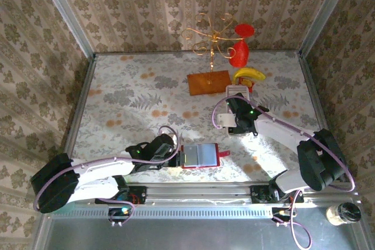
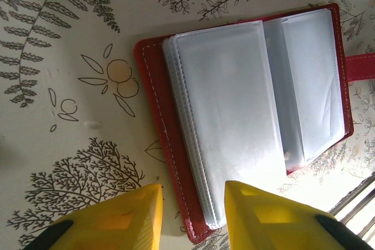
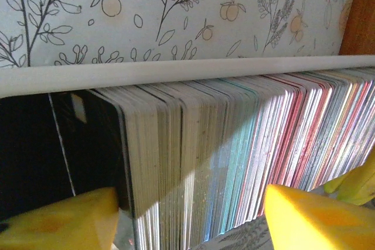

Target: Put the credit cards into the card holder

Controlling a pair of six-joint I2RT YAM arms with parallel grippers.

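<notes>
Thin, stiff, slick plastic credit cards [image 3: 234, 162] are packed edge-up in a long white tray [image 3: 146, 71] toward the table's [image 1: 117, 98] far edge, straddled by the spread right gripper [image 3: 190, 221]; pinching one card across its faces is advised. The red folding card holder [image 2: 246, 121] is laid open at the near edge, beside the parted left gripper [image 2: 193, 221].

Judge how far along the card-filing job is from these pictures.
Done: the card holder lies open, its clear pockets looking empty. In hand: the left hand is open at the holder's edge, the right hand open over the credit cards in their white tray, none gripped. Left: picking and pocketing every card.
</notes>
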